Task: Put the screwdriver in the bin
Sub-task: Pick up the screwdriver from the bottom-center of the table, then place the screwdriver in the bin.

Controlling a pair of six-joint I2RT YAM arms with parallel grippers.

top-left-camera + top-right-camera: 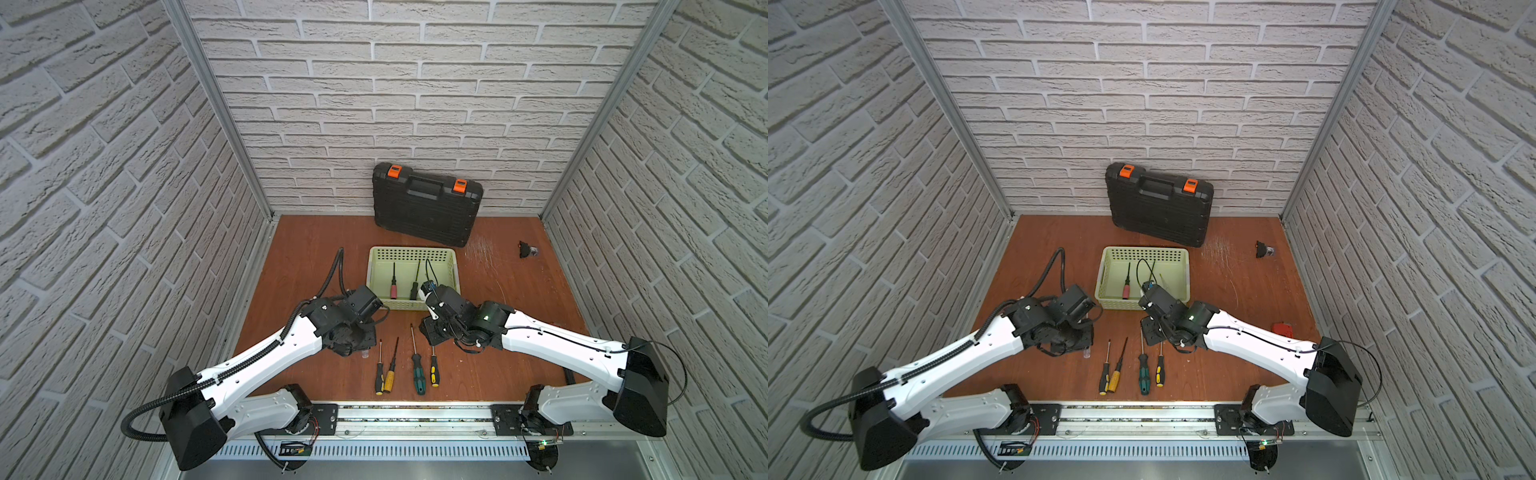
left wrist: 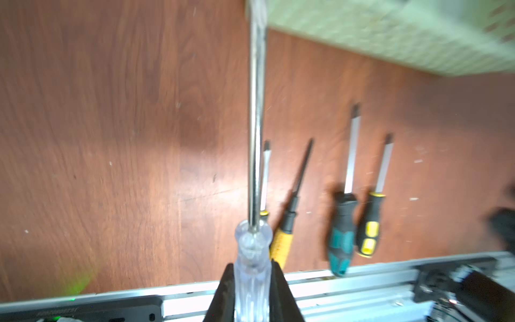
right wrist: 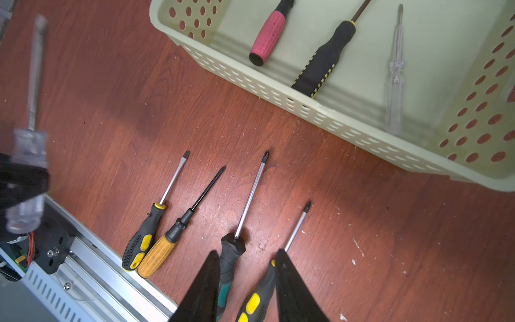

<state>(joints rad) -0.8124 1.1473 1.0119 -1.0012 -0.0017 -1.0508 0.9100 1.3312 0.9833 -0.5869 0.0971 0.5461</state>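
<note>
**One screwdriver gripped, still outside the bin**

Both wrist views show the left gripper [image 2: 252, 267] clenched on the clear handle of the screwdriver [image 2: 256, 139]. The shaft points toward the blurred bin [image 2: 390, 41] from the rail side. In both top views the arm's wrist hides that grip.

The right wrist view shows the right gripper [image 3: 247, 252] with jaws apart and empty. It also shows three tools inside the bin: a pink-handled screwdriver [image 3: 267, 33], a black-and-yellow screwdriver [image 3: 323, 61] and a transparent tester [image 3: 394, 83]. The tester is barely discernible from above. A row of four screwdrivers [image 1: 417, 372] lies on the table [image 3: 111, 97] beside the bin's rail-facing wall.
</note>
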